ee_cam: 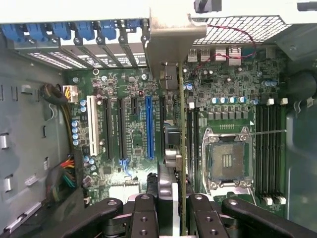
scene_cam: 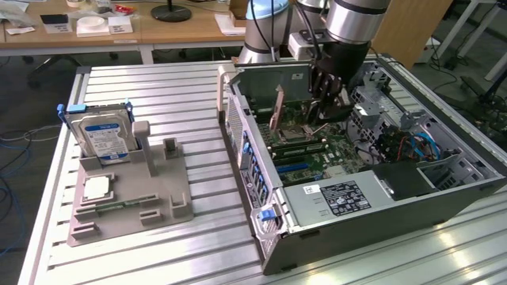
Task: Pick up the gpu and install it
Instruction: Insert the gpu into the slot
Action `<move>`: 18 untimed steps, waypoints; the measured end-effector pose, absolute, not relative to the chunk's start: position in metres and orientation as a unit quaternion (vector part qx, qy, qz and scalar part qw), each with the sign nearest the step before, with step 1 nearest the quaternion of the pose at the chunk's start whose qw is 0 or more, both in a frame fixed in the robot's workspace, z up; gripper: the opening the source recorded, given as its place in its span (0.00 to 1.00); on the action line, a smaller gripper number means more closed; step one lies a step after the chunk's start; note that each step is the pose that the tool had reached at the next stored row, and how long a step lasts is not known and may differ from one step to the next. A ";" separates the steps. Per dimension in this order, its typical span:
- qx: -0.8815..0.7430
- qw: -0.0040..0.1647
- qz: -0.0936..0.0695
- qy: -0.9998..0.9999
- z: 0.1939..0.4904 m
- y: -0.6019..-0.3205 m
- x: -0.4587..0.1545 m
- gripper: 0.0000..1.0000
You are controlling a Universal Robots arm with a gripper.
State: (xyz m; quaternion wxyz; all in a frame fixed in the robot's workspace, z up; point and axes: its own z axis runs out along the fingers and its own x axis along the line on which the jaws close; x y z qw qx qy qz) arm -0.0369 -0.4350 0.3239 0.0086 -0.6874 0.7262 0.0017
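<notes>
Grip on thin brownish circuit card with silvery end bracket [ee_cam: 182, 148].
We see the jaws clenched on it, edge-on between them, over the green motherboard [ee_cam: 133, 134] inside the open grey case [scene_cam: 380, 231].

On the exterior view's left, the holder [scene_cam: 135, 205] sat on the table [scene_cam: 158, 83], just beside the open computer case [scene_cam: 380, 222] on the exterior view's right, without touching it. In the holder I saw the hard drive [scene_cam: 101, 136] standing upright at the far end and the chip [scene_cam: 96, 188] lying flat nearer the camera. Inside the case the motherboard [scene_cam: 317, 157] lay on the floor, with the power supply [scene_cam: 336, 197] at the near end. The gripper [ee_cam: 172, 220] reached down into the case, and the gpu [ee_cam: 182, 148] stood on edge between its fingers [ee_cam: 144, 218], over the motherboard. In the wrist view the gpu ran between the expansion slots [ee_cam: 149, 126] and the CPU socket [ee_cam: 229, 161], with its bracket [ee_cam: 173, 34] toward the case's rear wall [ee_cam: 247, 29].
</notes>
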 end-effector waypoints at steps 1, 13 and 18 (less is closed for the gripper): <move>-0.687 0.009 0.002 0.726 0.322 -0.435 -0.037 0.28; -0.687 0.009 0.002 0.726 0.310 -0.437 -0.044 0.28; -0.687 0.009 0.002 0.726 0.304 -0.441 -0.044 0.28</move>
